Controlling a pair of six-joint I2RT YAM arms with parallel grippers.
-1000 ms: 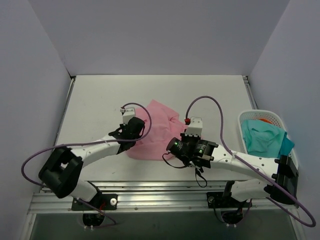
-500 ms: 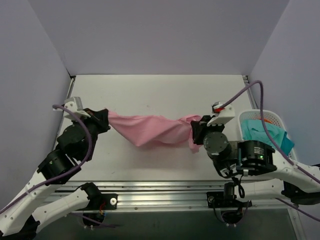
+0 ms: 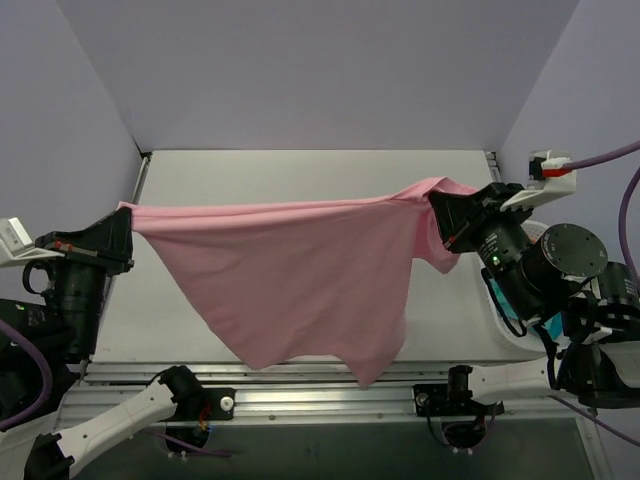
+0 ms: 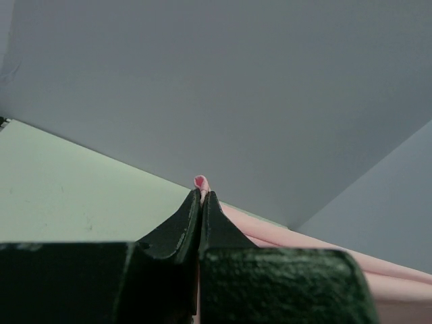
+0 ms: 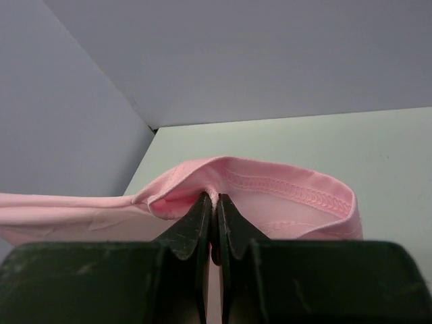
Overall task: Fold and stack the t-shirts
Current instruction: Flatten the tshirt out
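The light pink, plain soft-cloth short-sleeved t-shirt is 1 unprinted garment, unfolded and held up over the white table. Its upper edge runs taut and nearly level from left to right and is pinched at 2 points. The left end is clamped in the closed left gripper; the right end is clamped in the closed right gripper. Below that edge the cloth hangs as 1 broad sheet with faint diagonal creases. It narrows to a point at the near side, right of centre. Whether that point touches the table cannot be told. At the right clamp point a stitched hem curves around the fingertips.
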